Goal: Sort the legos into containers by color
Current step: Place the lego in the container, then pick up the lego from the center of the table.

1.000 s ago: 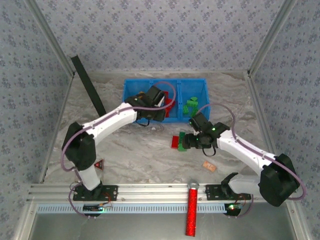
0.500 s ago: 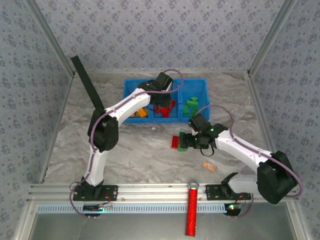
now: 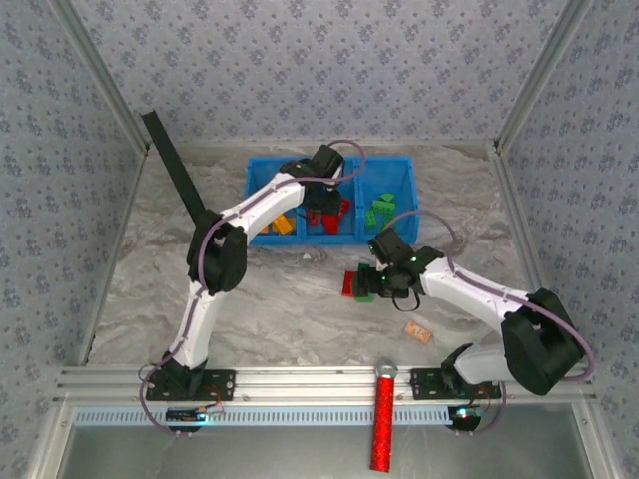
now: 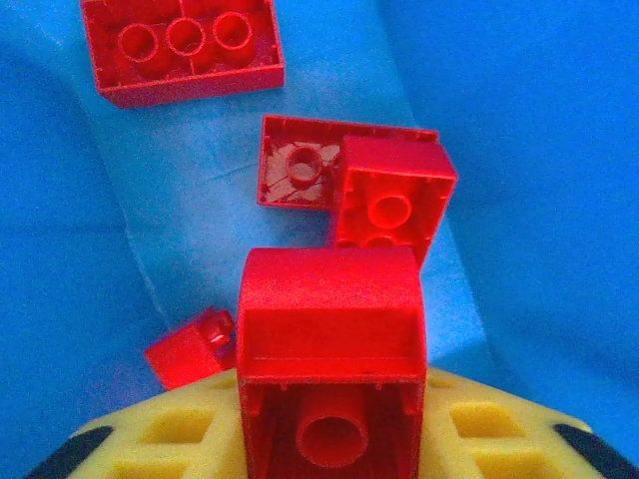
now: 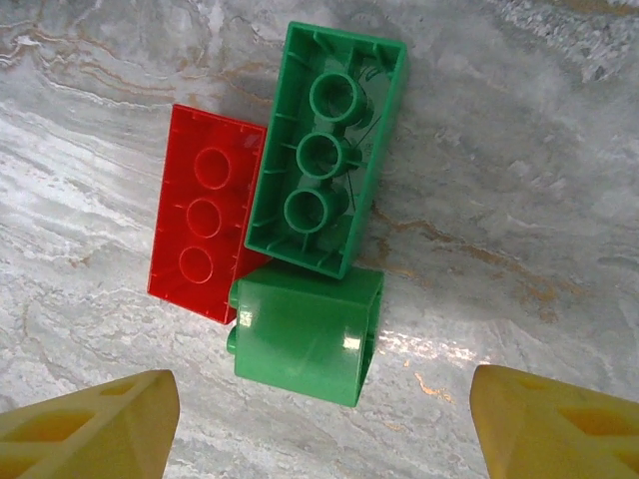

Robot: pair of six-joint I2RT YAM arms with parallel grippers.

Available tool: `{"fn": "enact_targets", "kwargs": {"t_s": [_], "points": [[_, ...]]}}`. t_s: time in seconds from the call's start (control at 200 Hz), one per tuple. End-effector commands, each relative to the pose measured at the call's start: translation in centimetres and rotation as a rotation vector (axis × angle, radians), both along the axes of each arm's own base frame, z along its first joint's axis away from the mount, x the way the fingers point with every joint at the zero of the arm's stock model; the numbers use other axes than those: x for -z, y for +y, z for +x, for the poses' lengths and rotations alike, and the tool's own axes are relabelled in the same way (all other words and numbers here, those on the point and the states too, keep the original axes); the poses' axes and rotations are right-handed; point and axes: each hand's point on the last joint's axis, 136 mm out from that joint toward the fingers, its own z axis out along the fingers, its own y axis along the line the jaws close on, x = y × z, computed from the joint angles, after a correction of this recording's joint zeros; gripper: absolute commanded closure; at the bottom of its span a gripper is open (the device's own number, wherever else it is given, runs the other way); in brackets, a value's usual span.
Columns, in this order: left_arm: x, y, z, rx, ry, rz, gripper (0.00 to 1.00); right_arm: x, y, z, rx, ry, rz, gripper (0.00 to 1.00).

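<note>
Most of the sorting looks done to me. The blue containers at the far side of the table hold orange bricks in the left compartment, red ones in the middle and green bricks on the right. The left claw is down inside the middle compartment. A red brick sits between its yellow fingers, above other red bricks lying on the blue floor. Whether it grips that brick or has let go, I cannot tell.

Three pieces wait on the table, near the front of the bin. They are a flat red brick, a long green brick lying hollow side up against it, and a green cube touching both. The right claw hangs over them, jaws wide and empty.

From above, the left arm covers much of the middle compartment, so I cannot count what is inside. The left claw's fingertips are cut off at the edge of its wrist view. A pale block near the right arm is too small to make out.
</note>
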Motion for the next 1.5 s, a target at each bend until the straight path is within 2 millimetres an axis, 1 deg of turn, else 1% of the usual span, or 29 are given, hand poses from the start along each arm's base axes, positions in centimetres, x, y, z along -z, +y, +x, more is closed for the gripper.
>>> {"fn": "enact_targets", "kwargs": {"t_s": [0.0,0.125,0.21,0.46,0.72,0.88,0.93,1.044,1.119,1.239,1.324,1.344,1.354,1.364,1.494], "points": [[-1.2,0.0,-0.2,0.019,0.002,-0.008,0.52,0.2,0.4,0.0,0.006,0.014,0.001,0.22],[-2.4,-0.1,0.0,0.02,-0.011,-0.037,0.42,0.6,0.2,-0.1,0.003,0.023,-0.015,0.22],[-3.4,-0.1,0.1,0.021,-0.026,-0.051,0.39,0.7,0.3,0.0,0.001,0.022,-0.016,0.24],[-7.7,-1.0,-0.2,0.05,-0.078,-0.139,0.38,1.2,0.3,-0.1,-0.003,0.033,-0.027,0.32],[-12.1,-1.3,-1.0,0.079,-0.123,-0.217,0.38,1.7,0.9,-0.1,-0.018,0.044,-0.025,0.32],[-13.8,-0.9,-1.6,0.088,-0.146,-0.229,0.37,2.4,1.2,0.1,-0.027,0.055,-0.032,0.33],[-14.2,-0.7,-1.9,0.091,-0.151,-0.23,0.37,2.7,1.2,0.1,-0.029,0.059,-0.038,0.35],[-15.3,-0.3,-2.3,0.093,-0.169,-0.235,0.37,3.4,1.1,0.0,-0.034,0.074,-0.057,0.48],[-15.8,0.2,-2.8,0.091,-0.177,-0.233,0.37,3.6,1.0,-0.2,-0.04,0.08,-0.066,0.54],[-17.0,1.1,-3.8,0.092,-0.192,-0.232,0.37,2.9,0.4,-0.3,-0.048,0.071,-0.088,0.59],[-17.3,1.9,-4.8,0.094,-0.19,-0.23,0.37,1.9,-0.3,-0.4,-0.053,0.058,-0.106,0.61],[-17.8,2.0,-5.0,0.096,-0.197,-0.234,0.37,1.5,-0.4,-0.3,-0.052,0.05,-0.107,0.62],[-17.1,2.3,-5.3,0.095,-0.183,-0.223,0.37,1.4,-0.6,-0.4,-0.053,0.053,-0.113,0.62],[-17.0,2.4,-5.5,0.096,-0.178,-0.219,0.37,1.3,-0.8,-0.6,-0.055,0.057,-0.119,0.62],[-15.9,4.3,-7.8,0.099,-0.155,-0.179,0.37,-1.3,-2.2,-1.1,-0.042,0.04,-0.133,0.63]]}}
